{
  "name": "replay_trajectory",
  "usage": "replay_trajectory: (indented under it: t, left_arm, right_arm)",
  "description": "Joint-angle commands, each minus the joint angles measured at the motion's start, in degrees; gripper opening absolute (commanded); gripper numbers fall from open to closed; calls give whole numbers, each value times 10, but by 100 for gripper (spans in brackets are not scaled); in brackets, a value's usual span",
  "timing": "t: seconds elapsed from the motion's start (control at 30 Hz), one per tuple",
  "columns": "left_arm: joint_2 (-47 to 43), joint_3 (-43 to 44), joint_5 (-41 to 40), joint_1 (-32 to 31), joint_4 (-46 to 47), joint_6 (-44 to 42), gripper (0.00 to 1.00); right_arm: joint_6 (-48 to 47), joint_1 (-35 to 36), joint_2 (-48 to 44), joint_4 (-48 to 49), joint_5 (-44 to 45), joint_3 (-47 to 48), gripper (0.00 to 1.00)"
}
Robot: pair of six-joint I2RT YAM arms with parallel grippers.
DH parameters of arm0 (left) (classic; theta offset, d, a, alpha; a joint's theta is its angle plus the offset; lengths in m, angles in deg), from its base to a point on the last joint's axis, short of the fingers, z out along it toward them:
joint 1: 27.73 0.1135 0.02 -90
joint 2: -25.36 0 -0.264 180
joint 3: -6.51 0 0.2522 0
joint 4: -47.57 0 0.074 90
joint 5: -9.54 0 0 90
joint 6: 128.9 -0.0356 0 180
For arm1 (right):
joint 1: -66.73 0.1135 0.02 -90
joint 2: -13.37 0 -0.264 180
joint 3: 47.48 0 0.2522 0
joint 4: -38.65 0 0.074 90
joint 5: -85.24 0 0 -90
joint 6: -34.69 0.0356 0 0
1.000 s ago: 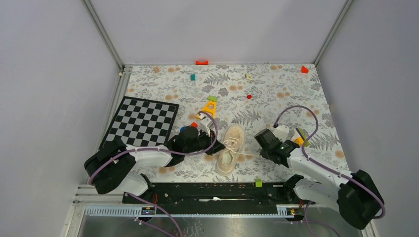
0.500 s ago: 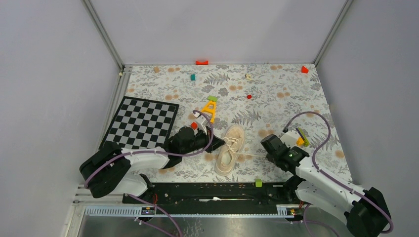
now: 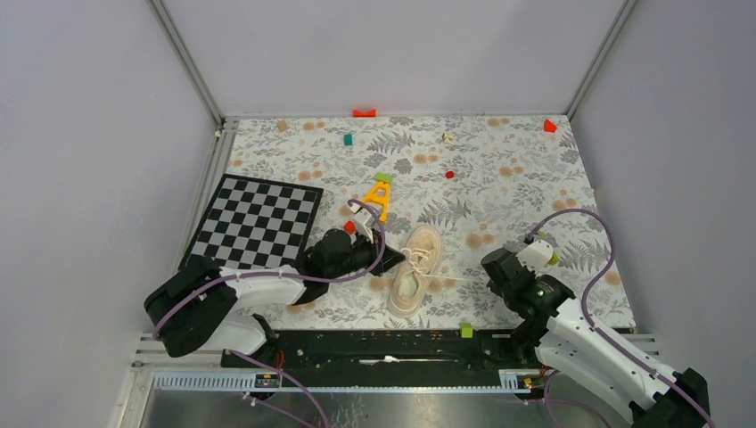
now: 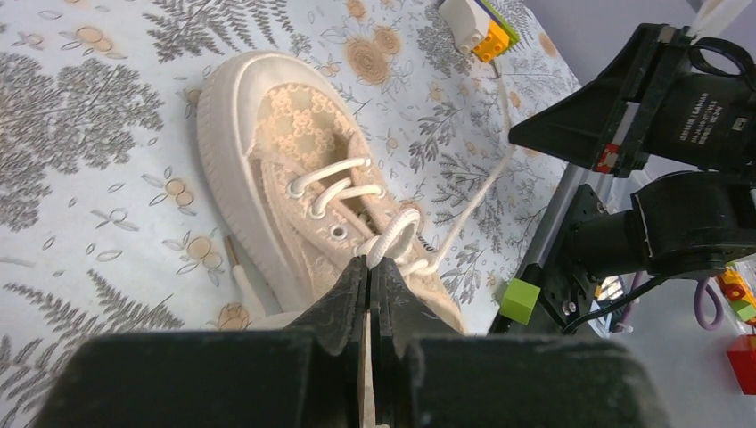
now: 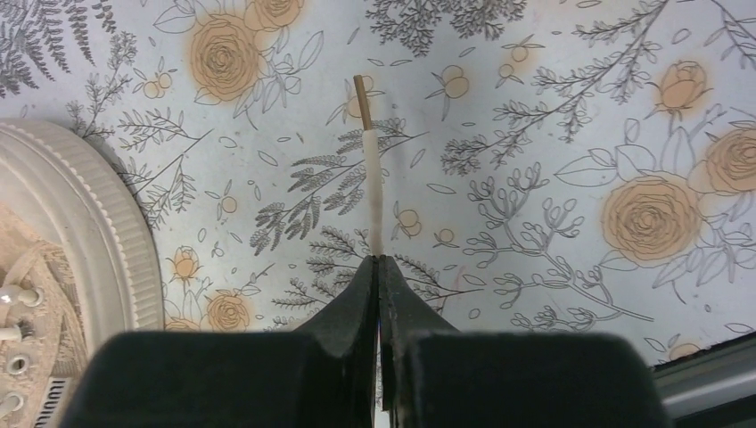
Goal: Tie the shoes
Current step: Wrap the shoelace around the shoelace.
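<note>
1. Top view: the sneaker (image 3: 414, 270) lies on the floral cloth (image 3: 499, 178) between the two arms, toe pointing away from the bases.
   - The right gripper (image 3: 490, 270) has drawn back to the right and toward the near edge over the last second. It now sits farther from the shoe.
   - A thin lace strand (image 3: 459, 280) runs from the eyelets to it.
   - The left gripper (image 3: 390, 265) has shifted only slightly and sits against the shoe's left side.
2. Left wrist view: the left fingers are pressed together on a loop (image 4: 398, 234) of lace over the tongue. The strand leads off toward the right gripper, drawn out but not fully straight.
3. Right wrist view: the right fingers are pinched on the lace end (image 5: 371, 178), with the aglet (image 5: 360, 89) poking out past the tips. The shoe's sole shows at the left edge.
4. Judgement: the pull-back has taken up slack, so a tightening step looks under way. No finished bow is visible yet.
</note>
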Motion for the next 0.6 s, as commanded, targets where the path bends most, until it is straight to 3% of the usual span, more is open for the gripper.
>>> replay_trajectory:
  t: [0.0, 0.17, 0.57]
  left_arm:
    - [-55, -37, -59, 1, 22, 6, 0]
    - [-145, -91, -142, 1, -13, 8, 0]
    - [-200, -108, -175, 3, -55, -6, 0]
  right_arm:
    - [24, 2, -25, -55, 52, 15, 0]
    - [34, 3, -54, -74, 67, 24, 0]
    - [60, 2, -62, -93, 76, 17, 0]
